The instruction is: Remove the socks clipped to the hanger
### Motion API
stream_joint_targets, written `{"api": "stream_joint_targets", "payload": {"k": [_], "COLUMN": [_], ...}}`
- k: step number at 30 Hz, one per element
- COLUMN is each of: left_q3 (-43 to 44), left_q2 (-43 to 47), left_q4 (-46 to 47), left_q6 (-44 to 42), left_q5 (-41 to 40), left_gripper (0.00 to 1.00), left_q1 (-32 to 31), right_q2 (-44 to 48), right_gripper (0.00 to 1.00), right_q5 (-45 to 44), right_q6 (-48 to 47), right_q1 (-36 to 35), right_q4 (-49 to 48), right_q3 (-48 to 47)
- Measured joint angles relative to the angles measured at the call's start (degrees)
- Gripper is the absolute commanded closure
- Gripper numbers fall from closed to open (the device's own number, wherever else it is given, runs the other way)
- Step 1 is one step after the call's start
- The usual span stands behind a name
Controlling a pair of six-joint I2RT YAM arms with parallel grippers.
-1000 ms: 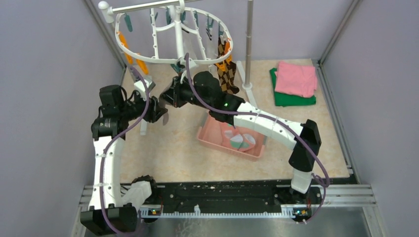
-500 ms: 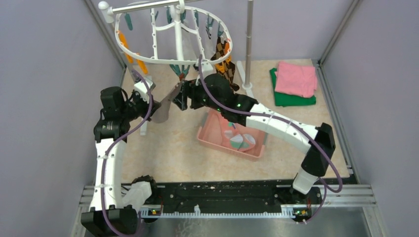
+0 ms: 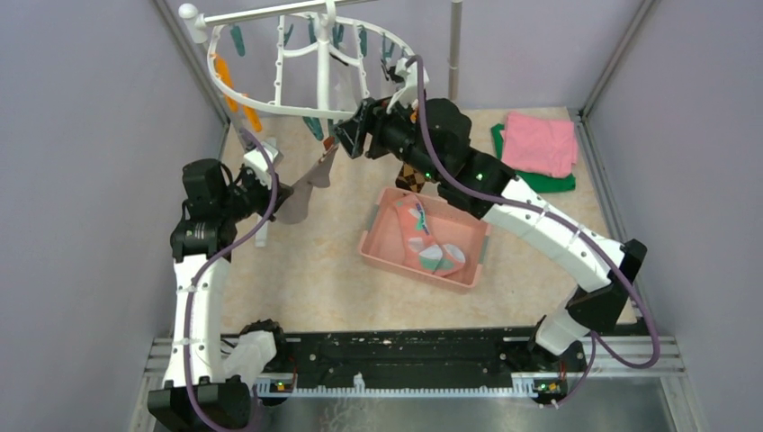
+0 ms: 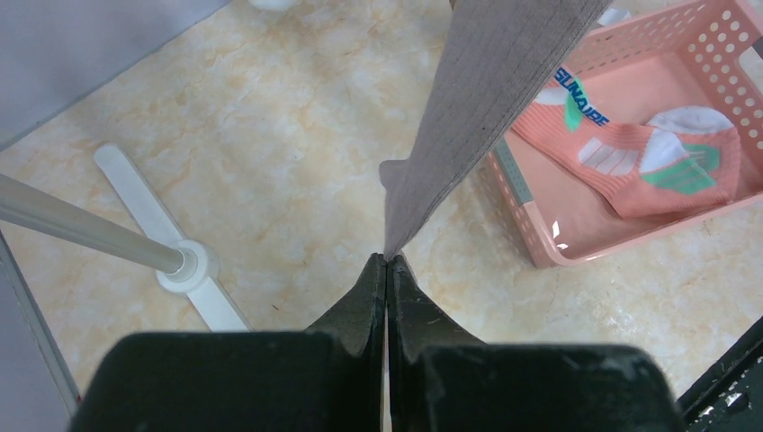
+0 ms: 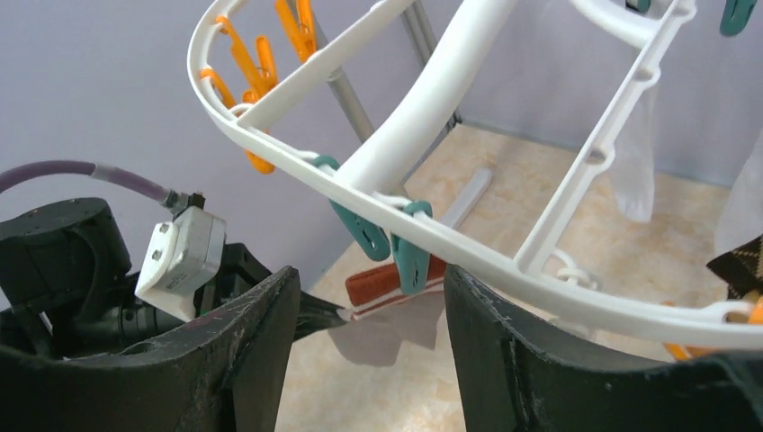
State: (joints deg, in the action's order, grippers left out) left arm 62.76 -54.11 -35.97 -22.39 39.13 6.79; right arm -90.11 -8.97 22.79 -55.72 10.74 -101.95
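Observation:
The white oval hanger (image 3: pixel 270 103) with orange and teal clips hangs at the back left. A grey sock (image 3: pixel 306 184) with an orange-red cuff (image 5: pixel 396 279) hangs from a teal clip (image 5: pixel 409 247) on the rim of the hanger (image 5: pixel 540 270). My left gripper (image 4: pixel 387 259) is shut on the lower tip of the grey sock (image 4: pixel 486 99), which is pulled taut. My right gripper (image 5: pixel 369 346) is open, its fingers either side of and just below that clip, touching nothing. Beside my right gripper (image 3: pixel 346 139), a brown diamond-patterned sock (image 5: pixel 738 265) is mostly hidden behind the arm.
A pink basket (image 3: pixel 382 256) in the middle of the table holds a coral sock (image 3: pixel 427 247). Folded pink (image 3: pixel 538 142) and green (image 3: pixel 531 180) cloths lie at the back right. A metal pole (image 3: pixel 454 54) stands behind the right arm. A white stand foot (image 4: pixel 193 265) lies near the left gripper.
My left gripper has shut on the grey sock's tip and holds it taut. My right gripper has opened and moved up and back to the clip on the hanger's rim.

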Motion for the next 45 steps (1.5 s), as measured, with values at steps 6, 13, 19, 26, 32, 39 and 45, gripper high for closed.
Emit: {"api": "stream_joint_targets", "payload": {"k": [6,13,19,26,32,39,45], "left_q3": [0.0,0.0,-0.4,-0.6,-1.2,-1.5,-1.6], "left_q2": [0.3,0.8,1.4,1.0,0.7,0.4,0.4], "left_q4": [0.0,0.0,0.0,0.0,0.0,0.2,0.5], "left_q6": [0.2,0.7,1.0,1.4,2.1,2.9,3.0], "left_q5": [0.2,1.4,2.7,3.9,4.8,5.0,5.0], "left_gripper": [1.00,1.00,1.00,1.00,1.00,1.00,1.00], "left_q1": [0.0,-0.1,-0.2,-0.6,-1.6,-2.6,-2.9], "right_q2": [-4.5,-9.6,-9.2,-8.4,-8.4,-8.7,-10.1], "right_gripper": [0.39,0.34,0.34,0.34,0.37,0.44,0.47], "right_q5": [-1.3,-4.0,-7.7,-10.9,-13.2,-17.0,-20.3], "right_q6": [-2.6,-4.5,-5.3,-5.8,-7.2,-10.1,-11.8], "right_q1": [0.0,0.0,-0.5,-1.2,-2.2,-3.9,-4.3], "right_q4": [0.8,4.0,4.5,3.7,2.3,0.3,-2.6], "right_q3": [-6.5,-10.6,-8.5,-4.4,-4.5,-5.8,-5.9]}}
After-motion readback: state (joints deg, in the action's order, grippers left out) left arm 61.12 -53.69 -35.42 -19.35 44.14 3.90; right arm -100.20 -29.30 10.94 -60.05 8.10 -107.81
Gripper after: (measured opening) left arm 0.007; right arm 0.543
